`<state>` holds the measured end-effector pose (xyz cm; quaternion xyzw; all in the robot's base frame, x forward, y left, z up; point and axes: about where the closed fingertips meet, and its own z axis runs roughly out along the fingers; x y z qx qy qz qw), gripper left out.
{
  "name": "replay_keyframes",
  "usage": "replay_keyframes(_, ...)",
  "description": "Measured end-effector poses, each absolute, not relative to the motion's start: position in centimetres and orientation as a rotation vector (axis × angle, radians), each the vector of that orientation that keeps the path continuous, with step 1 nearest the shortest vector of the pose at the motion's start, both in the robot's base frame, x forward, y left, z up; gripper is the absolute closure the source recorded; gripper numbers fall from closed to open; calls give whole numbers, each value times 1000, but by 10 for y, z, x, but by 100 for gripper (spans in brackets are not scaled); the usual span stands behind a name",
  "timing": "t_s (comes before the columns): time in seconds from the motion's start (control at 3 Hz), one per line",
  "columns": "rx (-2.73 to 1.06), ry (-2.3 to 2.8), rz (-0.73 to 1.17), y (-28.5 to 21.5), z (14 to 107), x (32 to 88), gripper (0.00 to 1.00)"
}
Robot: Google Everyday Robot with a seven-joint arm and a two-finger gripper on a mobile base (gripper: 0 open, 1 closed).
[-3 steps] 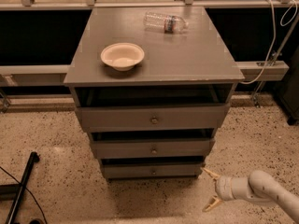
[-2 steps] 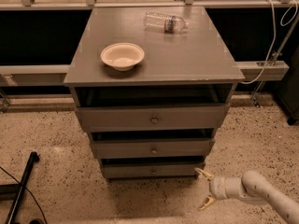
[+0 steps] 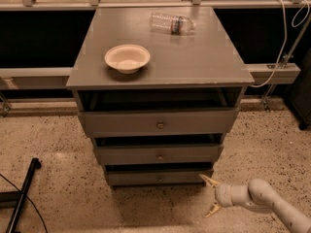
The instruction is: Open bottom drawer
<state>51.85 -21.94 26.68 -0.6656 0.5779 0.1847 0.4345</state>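
Observation:
The bottom drawer [image 3: 158, 177] is the slimmest grey front, lowest of three in the grey cabinet, with a small round metal knob [image 3: 159, 179]. It looks shut or nearly shut. My gripper [image 3: 211, 196] is low at the right, just off the drawer's right end and a little in front of it. Its two pale fingers are spread apart, one [image 3: 209, 180] near the drawer's right corner, the other [image 3: 213, 210] lower near the floor. It holds nothing. The white arm [image 3: 265, 203] comes in from the lower right.
The middle drawer [image 3: 159, 154] and top drawer [image 3: 158, 123] sit above. On the cabinet top [image 3: 194, 57] are a pale bowl [image 3: 127, 58] and a lying plastic bottle [image 3: 171, 23]. A black pole [image 3: 22, 195] lies on the speckled floor at left. Cables hang at right [image 3: 282, 42].
My gripper and arm have moved left across the floor toward the right end of the bottom drawer. The drawers, bowl and bottle have not moved.

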Motion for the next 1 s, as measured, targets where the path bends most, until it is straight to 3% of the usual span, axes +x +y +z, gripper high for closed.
replay_keyframes(0.33,-1657,1439,460,-219,267,519,0)
replay_keyframes(1.0,-1794,1374,341,-171,235,559,0)
